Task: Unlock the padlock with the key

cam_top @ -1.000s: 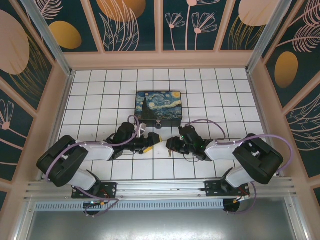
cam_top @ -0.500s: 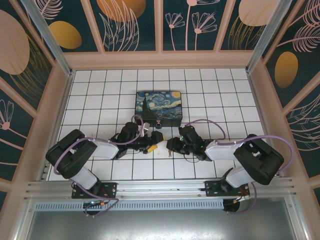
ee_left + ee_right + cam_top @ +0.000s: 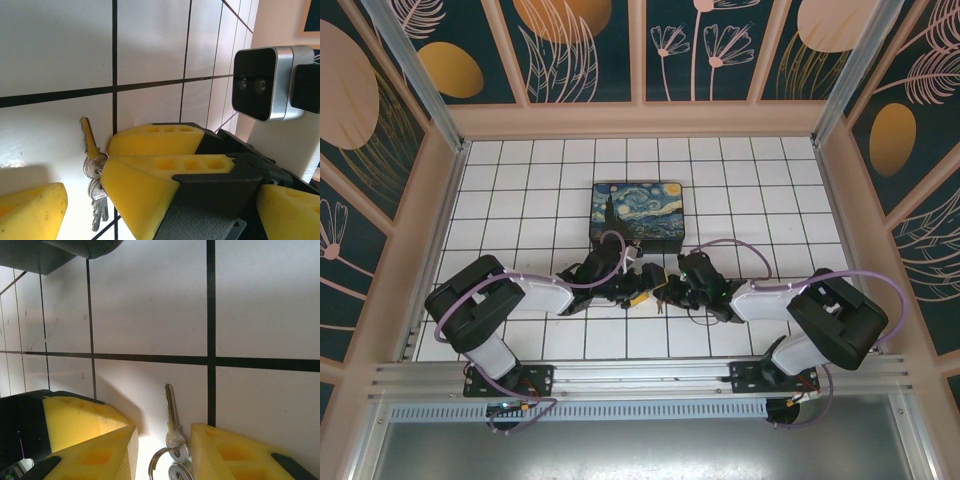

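Note:
A bunch of silver keys (image 3: 173, 426) on a ring lies flat on the white tiled table, one key blade pointing away from the right wrist camera. My right gripper (image 3: 164, 460) stands partly open astride the bunch, and its right pad (image 3: 235, 455) sits right beside the key's head. In the left wrist view the keys (image 3: 93, 165) lie at the tips of the right gripper's yellow fingers (image 3: 150, 142). My left gripper (image 3: 637, 293) is wide open and faces the right gripper (image 3: 664, 290) closely. A small padlock (image 3: 637, 249) seems to sit at the box's front edge, partly hidden.
A dark box (image 3: 638, 213) with a starry-night picture lies just beyond both grippers. The right wrist camera housing (image 3: 260, 82) is close in front of the left gripper. Wooden walls ring the tiled table (image 3: 760, 190).
The left arm has swung right, bringing its open gripper up against the right gripper and the keys. The right gripper has stayed over the keys.

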